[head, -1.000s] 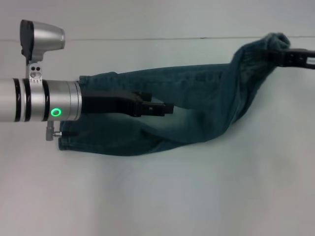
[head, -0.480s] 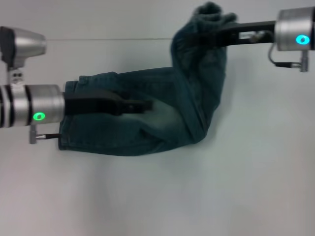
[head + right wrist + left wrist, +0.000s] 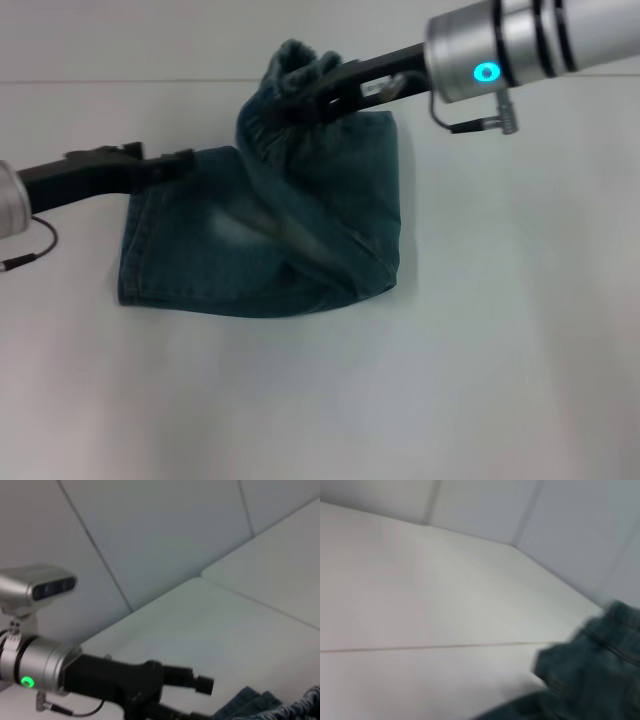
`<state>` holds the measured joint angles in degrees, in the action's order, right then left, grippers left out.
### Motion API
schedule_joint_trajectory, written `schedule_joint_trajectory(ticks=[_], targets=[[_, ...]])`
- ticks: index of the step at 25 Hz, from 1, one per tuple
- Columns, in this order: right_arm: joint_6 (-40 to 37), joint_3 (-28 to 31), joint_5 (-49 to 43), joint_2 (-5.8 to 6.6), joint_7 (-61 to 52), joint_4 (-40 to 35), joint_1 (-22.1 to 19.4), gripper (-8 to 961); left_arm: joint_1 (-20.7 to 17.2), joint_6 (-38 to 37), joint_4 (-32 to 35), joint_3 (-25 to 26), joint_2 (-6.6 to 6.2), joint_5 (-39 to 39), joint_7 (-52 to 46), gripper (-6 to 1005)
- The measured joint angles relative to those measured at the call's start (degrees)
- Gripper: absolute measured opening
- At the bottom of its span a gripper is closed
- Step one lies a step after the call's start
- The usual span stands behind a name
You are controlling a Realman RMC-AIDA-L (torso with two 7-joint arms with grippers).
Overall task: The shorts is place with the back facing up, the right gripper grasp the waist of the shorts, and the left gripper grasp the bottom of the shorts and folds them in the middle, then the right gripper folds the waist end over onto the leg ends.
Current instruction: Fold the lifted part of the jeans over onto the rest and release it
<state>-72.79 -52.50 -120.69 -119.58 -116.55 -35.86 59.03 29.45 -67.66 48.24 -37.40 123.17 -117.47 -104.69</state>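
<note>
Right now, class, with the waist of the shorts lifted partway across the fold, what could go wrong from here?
1. The right tool holds only a bunched piece of the waist, so the cloth could slip out before it reaches the leg ends.
2. The shorts hang twisted under the grip, so the fold may land creased or crooked.
3. The left tool sits at the shorts' far edge and could get covered.

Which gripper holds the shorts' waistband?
The right gripper, lifting the bunched waistband of the shorts; the left gripper sits at their far edge.
</note>
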Motion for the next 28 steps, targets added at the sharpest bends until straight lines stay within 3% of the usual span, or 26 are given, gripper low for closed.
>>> schedule_joint_trajectory(ticks=[7,12,28], targets=[[3.4,-6.7,-0.2,-0.1,-2.1,4.0,4.8,125,-1.9,7.8,0.6,1.0,0.6,2.6,0.5,931],[5.4,-9.6,-0.4,-0.12,-2.8,5.4,6.1,134,-2.3,11.2,0.8,0.7,0.64,3.1,0.8,930],[8.6,-13.7,-0.5,-0.22,-0.6,4.8,7.8,161,-2.3,12.8,0.1,-2.4,0.75,3.2,1.4,930]])
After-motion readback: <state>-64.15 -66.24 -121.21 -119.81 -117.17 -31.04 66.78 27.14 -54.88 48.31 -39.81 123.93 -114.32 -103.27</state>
